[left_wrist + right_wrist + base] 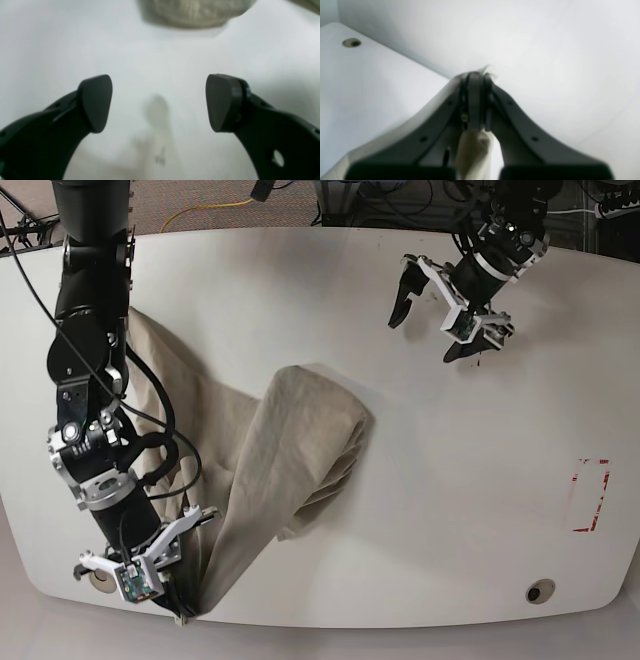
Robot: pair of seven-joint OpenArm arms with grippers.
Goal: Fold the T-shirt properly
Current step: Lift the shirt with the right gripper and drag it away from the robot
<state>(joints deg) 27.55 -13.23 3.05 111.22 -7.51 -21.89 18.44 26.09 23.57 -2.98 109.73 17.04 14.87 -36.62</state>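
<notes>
We see the plain beige, soft cotton T-shirt (270, 470) lying bunched and twisted on the white oval table (460, 480), spread from the table's nine o'clock edge toward its centre, with one drawn-out end running down to the seven o'clock edge. There the right tool (185, 605) is pressed together on a pinch of the cloth; in the right wrist view the pale fabric (473, 150) shows squeezed between its closed jaws. The left tool (447, 315) hangs spread wide over bare table near one o'clock, well apart from the shirt and holding nothing.

We judge the shirt light and limp: it will sag, stretch and drag wherever only one point is held, and a thin pinch may slip out. It will not keep any shape by itself, so we think it needs two holds, best at a hem corner or shoulder seam where the cloth is doubled. The rounded lobe near the centre looks the closest free part for the left tool, though we cannot tell which part of the garment it is.
</notes>
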